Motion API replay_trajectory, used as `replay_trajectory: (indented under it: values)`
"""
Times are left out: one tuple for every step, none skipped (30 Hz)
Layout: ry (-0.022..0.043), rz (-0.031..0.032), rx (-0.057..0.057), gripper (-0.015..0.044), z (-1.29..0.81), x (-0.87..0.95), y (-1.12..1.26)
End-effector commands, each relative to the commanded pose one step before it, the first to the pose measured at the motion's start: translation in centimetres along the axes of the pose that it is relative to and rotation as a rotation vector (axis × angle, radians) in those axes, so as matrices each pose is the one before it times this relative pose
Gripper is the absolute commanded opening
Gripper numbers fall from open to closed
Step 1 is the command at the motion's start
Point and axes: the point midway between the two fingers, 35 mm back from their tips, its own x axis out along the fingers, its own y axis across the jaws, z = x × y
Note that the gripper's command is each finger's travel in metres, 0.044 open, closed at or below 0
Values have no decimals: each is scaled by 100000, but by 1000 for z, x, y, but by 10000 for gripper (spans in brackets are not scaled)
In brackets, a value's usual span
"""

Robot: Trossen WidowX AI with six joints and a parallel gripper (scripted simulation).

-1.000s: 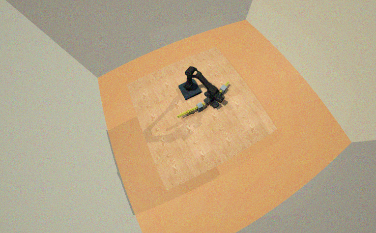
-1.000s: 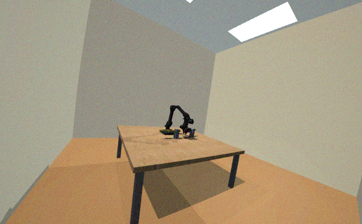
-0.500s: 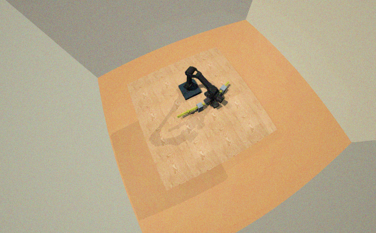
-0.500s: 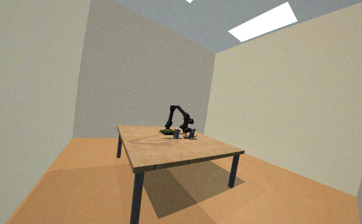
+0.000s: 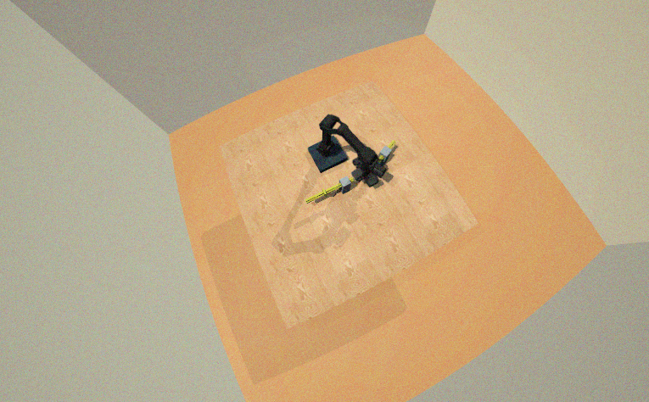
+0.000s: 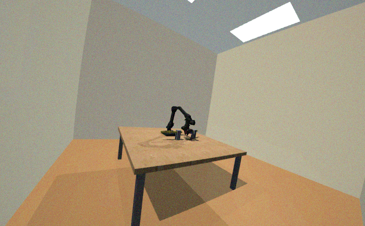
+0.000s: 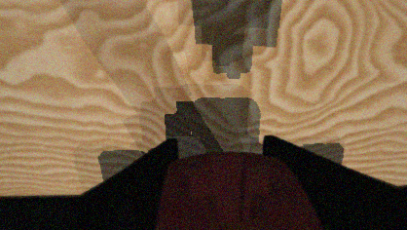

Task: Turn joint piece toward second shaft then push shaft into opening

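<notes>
Your joint piece [image 7: 234,195] fills the bottom of the wrist view as a dark red, rounded mass, and the tool [image 7: 219,146] is closed on it, one dark finger [image 7: 141,171] pressed against each side at a middling spread. From the top you see two grey blocks: one block [image 5: 345,185] with a long yellow shaft [image 5: 322,192] running out toward the surface's [image 5: 266,249] left edge, and a second block [image 5: 384,152] with a short yellow shaft [image 5: 391,145] toward the right edge. The tool [image 5: 372,172] sits between the two blocks, right over the spot where the shafts meet, so the joint piece itself is hidden there. All of this lies in the far half of the surface, just beside the arm's dark base plate [image 5: 338,160].
</notes>
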Motion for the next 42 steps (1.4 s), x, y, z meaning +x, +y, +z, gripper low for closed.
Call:
replay_trajectory:
  values:
    - [142, -162, 249, 182, -29, 80, -3]
    - [0, 0, 0, 182, 0, 0, 0]
    - [0, 0, 0, 182, 0, 0, 0]
    - [0, 0, 0, 182, 0, 0, 0]
    - [0, 0, 0, 182, 0, 0, 0]
    - [0, 0, 0, 182, 0, 0, 0]
    - [0, 0, 0, 182, 0, 0, 0]
    - [0, 0, 0, 182, 0, 0, 0]
    - [0, 0, 0, 182, 0, 0, 0]
    - [0, 0, 0, 182, 0, 0, 0]
    - [0, 0, 0, 182, 0, 0, 0]
    - [0, 0, 0, 182, 0, 0, 0]
    - [0, 0, 0, 182, 0, 0, 0]
    - [0, 0, 0, 182, 0, 0, 0]
    - [0, 0, 0, 182, 0, 0, 0]
    - [0, 0, 0, 182, 0, 0, 0]
    - [0, 0, 0, 182, 0, 0, 0]
    - [0, 0, 0, 182, 0, 0, 0]
    - [0, 0, 0, 182, 0, 0, 0]
    - [0, 0, 0, 182, 0, 0, 0]
    - [0, 0, 0, 182, 0, 0, 0]
    - [0, 0, 0, 182, 0, 0, 0]
    - [0, 0, 0, 182, 0, 0, 0]
    - [0, 0, 0, 182, 0, 0, 0]
    - [0, 0, 0, 182, 0, 0, 0]
    - [-142, 157, -247, 156, 29, -81, 2]
    - [0, 0, 0, 147, 0, 0, 0]
    - [0, 0, 0, 147, 0, 0, 0]
    - [0, 0, 0, 147, 0, 0, 0]
    - [0, 0, 0, 147, 0, 0, 0]
    - [0, 0, 0, 147, 0, 0, 0]
    - [0, 0, 0, 147, 0, 0, 0]
    - [0, 0, 0, 121, 0, 0, 0]
    - [0, 0, 0, 94, 0, 0, 0]
    - [0, 0, 0, 68, 0, 0, 0]
    - [0, 0, 0, 42, 0, 0, 0]
    - [0, 0, 0, 16, 0, 0, 0]
    - [0, 0, 0, 0, 0, 0, 0]
    - [0, 0, 0, 0, 0, 0, 0]
    - [0, 0, 0, 0, 0, 0, 0]
    - [0, 0, 0, 0, 0, 0, 0]
    - [0, 0, 0, 0, 0, 0, 0]
